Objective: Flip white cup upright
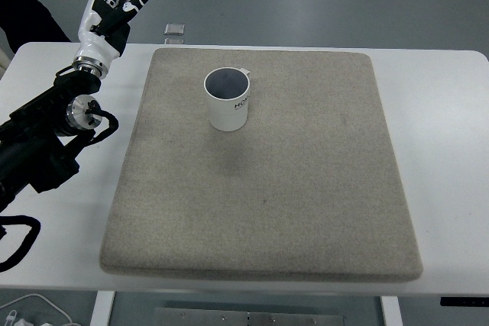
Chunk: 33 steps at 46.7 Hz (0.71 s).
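Top view shows the white cup [228, 99] already standing mouth-up on the grey mat [306, 188], in its far-left part, so its long axis runs vertical and I judge the flip done. From the cup, my left hand [113, 4] lies well apart, up and to the left, raised past the far left corner of the white table [443, 112], fingers spread and holding nothing. It is the only hand near; my right arm is out of sight.
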{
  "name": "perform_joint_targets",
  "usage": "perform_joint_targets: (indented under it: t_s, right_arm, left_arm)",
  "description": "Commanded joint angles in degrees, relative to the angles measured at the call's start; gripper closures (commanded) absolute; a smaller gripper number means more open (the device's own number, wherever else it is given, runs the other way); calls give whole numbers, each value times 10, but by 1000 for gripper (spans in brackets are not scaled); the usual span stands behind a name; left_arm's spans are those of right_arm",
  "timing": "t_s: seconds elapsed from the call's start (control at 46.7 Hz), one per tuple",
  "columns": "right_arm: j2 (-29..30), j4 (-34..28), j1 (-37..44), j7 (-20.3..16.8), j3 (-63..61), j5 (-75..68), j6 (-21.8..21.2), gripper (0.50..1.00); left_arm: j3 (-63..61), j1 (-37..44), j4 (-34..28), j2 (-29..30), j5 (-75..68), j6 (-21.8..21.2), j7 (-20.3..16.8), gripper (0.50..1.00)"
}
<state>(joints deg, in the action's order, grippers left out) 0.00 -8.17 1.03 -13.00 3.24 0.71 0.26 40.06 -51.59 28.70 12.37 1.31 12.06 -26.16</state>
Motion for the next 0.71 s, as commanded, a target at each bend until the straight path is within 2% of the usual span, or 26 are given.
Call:
perform_joint_targets:
  t_s: [0.0,0.15,0.3,0.471,0.686]
  right_arm:
    - [0,0,0,0,1,0,0,570]
    - [0,0,0,0,2,0,0,570]
    - [0,0,0,0,0,0,0,570]
    - [0,0,-1,0,2,0,0,570]
    - [0,0,-1,0,0,0,0,570]
  left_arm:
    - [0,-1,-15,-2,24,4,40,506]
    - [2,0,-23,-2,28,11,79,506]
    - [22,6,-27,-2,62,48,100,506]
    - [44,19,-33,-2,122,106,104,506]
    - [46,21,-39,-11,142,112,104,506]
